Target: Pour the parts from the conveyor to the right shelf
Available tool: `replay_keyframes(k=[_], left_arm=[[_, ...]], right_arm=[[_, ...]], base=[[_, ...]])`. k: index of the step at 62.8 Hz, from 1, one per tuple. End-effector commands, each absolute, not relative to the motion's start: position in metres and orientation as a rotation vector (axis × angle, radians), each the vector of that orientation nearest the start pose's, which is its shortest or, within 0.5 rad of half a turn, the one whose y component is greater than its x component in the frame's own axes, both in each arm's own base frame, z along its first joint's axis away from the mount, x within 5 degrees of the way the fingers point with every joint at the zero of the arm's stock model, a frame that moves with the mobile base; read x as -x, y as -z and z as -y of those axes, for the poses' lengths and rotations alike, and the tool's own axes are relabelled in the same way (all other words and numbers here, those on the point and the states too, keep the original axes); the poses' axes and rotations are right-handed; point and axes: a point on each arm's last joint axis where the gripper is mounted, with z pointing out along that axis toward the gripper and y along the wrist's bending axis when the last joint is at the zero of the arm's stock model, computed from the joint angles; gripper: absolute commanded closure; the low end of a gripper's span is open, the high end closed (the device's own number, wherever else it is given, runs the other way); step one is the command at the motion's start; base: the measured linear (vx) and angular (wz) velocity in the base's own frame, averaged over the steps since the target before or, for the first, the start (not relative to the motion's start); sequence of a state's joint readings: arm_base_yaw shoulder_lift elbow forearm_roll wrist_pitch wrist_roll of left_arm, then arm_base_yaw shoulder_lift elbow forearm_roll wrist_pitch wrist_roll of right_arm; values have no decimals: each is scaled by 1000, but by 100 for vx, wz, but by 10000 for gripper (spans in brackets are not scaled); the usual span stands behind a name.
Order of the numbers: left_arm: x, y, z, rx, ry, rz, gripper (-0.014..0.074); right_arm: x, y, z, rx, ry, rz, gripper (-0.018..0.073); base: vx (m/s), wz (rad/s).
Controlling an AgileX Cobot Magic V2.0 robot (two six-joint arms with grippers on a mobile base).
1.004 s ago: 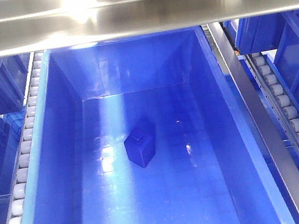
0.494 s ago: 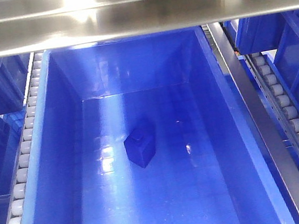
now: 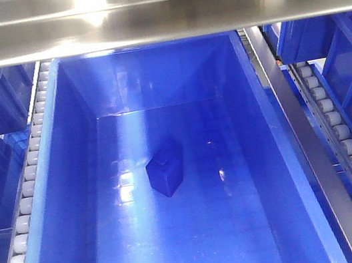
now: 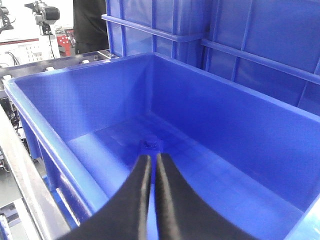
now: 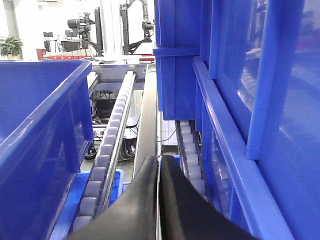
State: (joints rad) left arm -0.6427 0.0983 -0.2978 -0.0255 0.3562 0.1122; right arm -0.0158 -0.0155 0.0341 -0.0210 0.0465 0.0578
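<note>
Block [image 4: 151, 145] lies just beyond left gripper [image 4: 152, 159], mid-tub [image 4: 240, 100]; left nearer. Both grippers pinched narrow, empty; right gripper [image 5: 159, 161] over roller rail [image 5: 107, 150].

Bright white room [image 5: 60, 12] showing beyond rack, daylight-like glare washing out far wall. Dark machinery on stands [image 5: 82, 25] standing in distance. Green potted plant [image 5: 10, 47] sitting at far left. Person in black clothing [image 4: 90, 22] standing beside white perforated panel [image 4: 30, 50].
</note>
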Motion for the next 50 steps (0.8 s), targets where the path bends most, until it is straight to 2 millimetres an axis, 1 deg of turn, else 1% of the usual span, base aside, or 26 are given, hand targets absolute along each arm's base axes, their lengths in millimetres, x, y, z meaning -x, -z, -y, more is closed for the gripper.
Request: replay_keyframes(k=[1,21,40,45,50], left_arm=[[-38,-289,30,-562,455,-1472,604],[-39,-289,29,-543,436,-1476,603],[-45,-288,18,-356,240,-1509,603],[-50,-279,15,-291,157,-1507,603],[-57,-262,12,-207,108,-1497,603]], right_arm=[[-56,-201,1,-33,-14,-1475,569],[-56,-201,1,-33,-14,-1475,569],[-56,-201,1,-33,-14,-1474,569],[-56,-201,1,-33,-14,-1474,569],[-56,-201,1,-33,-14,-1474,569]], base=[[0,0],[0,0],[0,0],[0,0],[0,0]])
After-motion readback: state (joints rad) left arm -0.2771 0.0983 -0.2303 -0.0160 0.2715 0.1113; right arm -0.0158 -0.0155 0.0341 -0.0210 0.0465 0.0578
